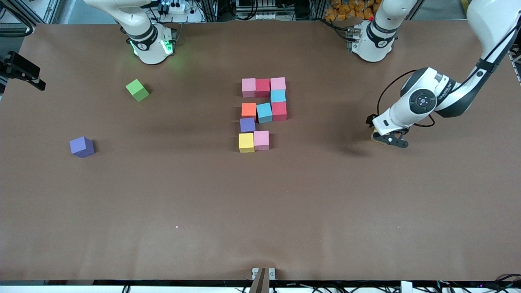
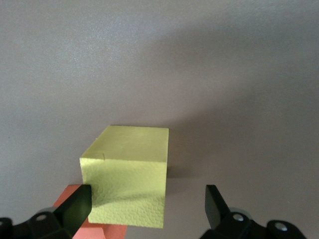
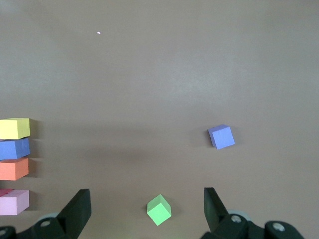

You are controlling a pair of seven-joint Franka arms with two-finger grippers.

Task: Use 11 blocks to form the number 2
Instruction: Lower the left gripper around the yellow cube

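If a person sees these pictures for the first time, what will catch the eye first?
Probably the unfinished number 2, bright mixed-colour blocks in mid-table. Next, the left gripper, low toward its arm's end of the table, jaws open around a yellow block. A green cube and a purple cube lie loose toward the right arm's end.

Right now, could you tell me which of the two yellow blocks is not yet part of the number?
The yellow block between the open left gripper's fingers, toward the left arm's end; the other yellow block already sits in the digit's nearest row.

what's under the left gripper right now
A yellow block sits on a red block between the open left gripper fingers, the red block mostly covered.
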